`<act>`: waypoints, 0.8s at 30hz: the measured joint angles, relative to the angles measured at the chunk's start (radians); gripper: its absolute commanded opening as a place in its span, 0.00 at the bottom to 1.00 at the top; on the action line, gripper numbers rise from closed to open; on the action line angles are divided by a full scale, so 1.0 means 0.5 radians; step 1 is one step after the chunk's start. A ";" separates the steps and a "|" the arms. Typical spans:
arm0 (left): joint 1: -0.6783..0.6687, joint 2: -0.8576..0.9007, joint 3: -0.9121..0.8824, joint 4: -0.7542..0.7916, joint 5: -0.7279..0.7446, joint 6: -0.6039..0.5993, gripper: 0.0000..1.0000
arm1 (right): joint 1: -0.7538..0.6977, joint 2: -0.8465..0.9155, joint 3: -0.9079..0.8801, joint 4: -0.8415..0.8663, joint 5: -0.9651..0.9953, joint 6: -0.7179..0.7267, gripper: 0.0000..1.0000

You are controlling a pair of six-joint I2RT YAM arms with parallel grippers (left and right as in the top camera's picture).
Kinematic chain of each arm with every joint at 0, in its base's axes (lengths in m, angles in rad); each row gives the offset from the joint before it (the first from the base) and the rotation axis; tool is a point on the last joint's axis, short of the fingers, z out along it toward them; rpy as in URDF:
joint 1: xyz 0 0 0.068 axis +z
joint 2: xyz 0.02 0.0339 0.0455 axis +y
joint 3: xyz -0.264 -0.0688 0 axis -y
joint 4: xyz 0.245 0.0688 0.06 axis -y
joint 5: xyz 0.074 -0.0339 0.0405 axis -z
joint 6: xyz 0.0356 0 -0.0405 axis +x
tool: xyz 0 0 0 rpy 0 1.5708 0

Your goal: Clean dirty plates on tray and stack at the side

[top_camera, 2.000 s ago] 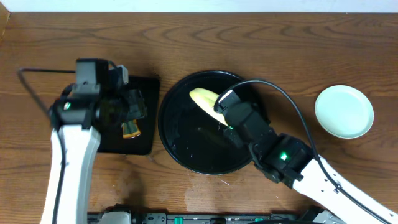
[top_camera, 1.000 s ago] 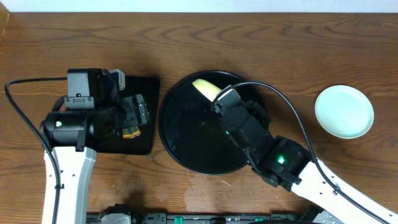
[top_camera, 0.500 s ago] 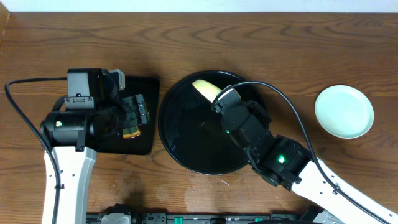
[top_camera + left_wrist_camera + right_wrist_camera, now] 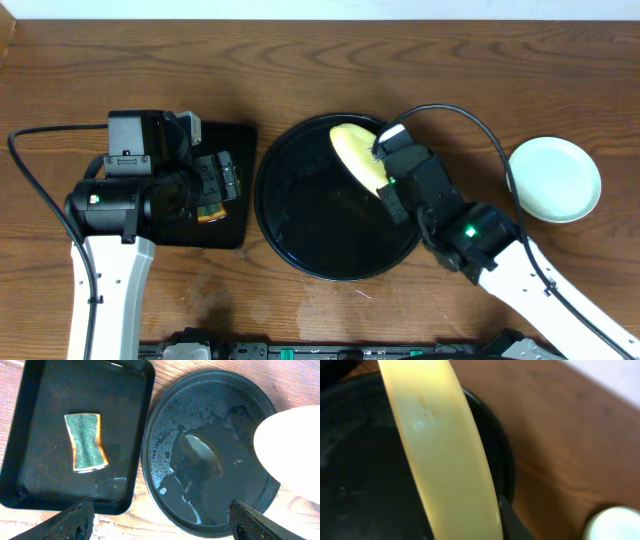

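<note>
Left of the tray (image 4: 300,235), the left tool (image 4: 160,512) hangs wide and empty above a rectangular tray (image 4: 30,425) holding a sponge (image 4: 86,441); over the tray's far-right part the pale yellow plate (image 4: 355,155) is steeply tilted, pinched at its rim by the right tool (image 4: 385,165); well right of the tray a mint plate (image 4: 553,178) lies flat on the desk (image 4: 450,70). The yellow plate looks light and stiff, yet likely wet and slick, since the tray glistens with water; the rim is the place to hold it, firmly; a faint orange speck (image 4: 425,413) shows on it. Against half a second ago, plate and right tool have swung rightward from the tray's far middle, more of its face showing; the left arm has not moved.
</note>
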 measured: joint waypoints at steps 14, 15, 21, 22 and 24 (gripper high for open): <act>0.000 0.000 0.000 0.000 0.000 0.000 0.86 | -1.640 0.013 0.000 0.003 -1.071 0.815 0.01; 0.000 0.000 0.000 -0.001 -0.001 0.000 0.86 | -1.765 0.017 0.000 0.004 -1.124 0.840 0.01; 0.000 0.000 0.000 -0.001 0.000 0.000 0.86 | -2.361 0.127 0.000 -0.040 -1.280 0.915 0.01; 0.000 0.000 0.000 -0.001 0.000 0.000 0.86 | -2.432 0.162 0.000 -0.053 -1.288 0.922 0.01; 0.000 0.000 0.000 -0.001 0.000 0.000 0.86 | -2.548 0.246 0.000 -0.067 -1.299 0.936 0.01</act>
